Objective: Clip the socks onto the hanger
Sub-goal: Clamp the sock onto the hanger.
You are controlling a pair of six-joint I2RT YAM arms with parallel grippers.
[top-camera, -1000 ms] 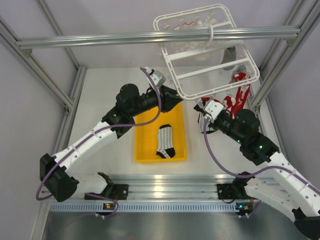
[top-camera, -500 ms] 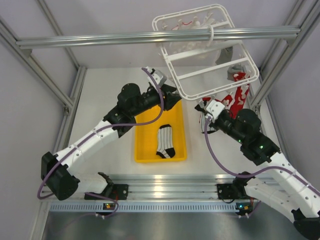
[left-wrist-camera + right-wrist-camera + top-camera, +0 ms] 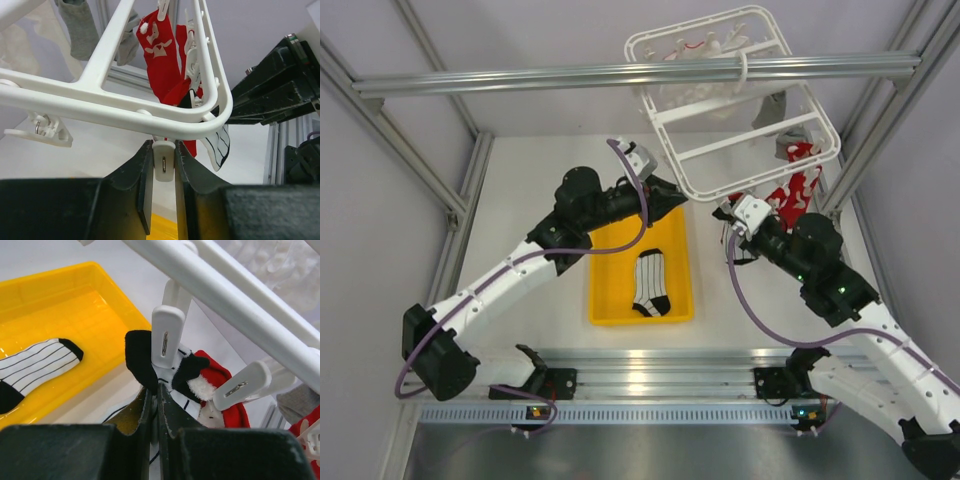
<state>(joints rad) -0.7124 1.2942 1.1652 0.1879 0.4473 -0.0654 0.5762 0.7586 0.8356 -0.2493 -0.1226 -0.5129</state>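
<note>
The left gripper (image 3: 163,152) pinches a white clip (image 3: 164,172) hanging at the hanger's (image 3: 125,107) near corner, apparently to hold the hanger steady, while the right gripper (image 3: 154,392), closed tight on a striped sock (image 3: 137,357), holds its black end up against a second clip (image 3: 167,335) under the frame.

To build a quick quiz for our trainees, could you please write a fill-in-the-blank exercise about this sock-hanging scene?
1. The tray on the table is ____ in colour.
2. Exactly ____ sock lies in it.
3. The left gripper pinches a white ____ that hangs from the hanger.
4. The right gripper grips a second sock whose visible end is ____.
Missing words: yellow; one; clip; black.
</note>
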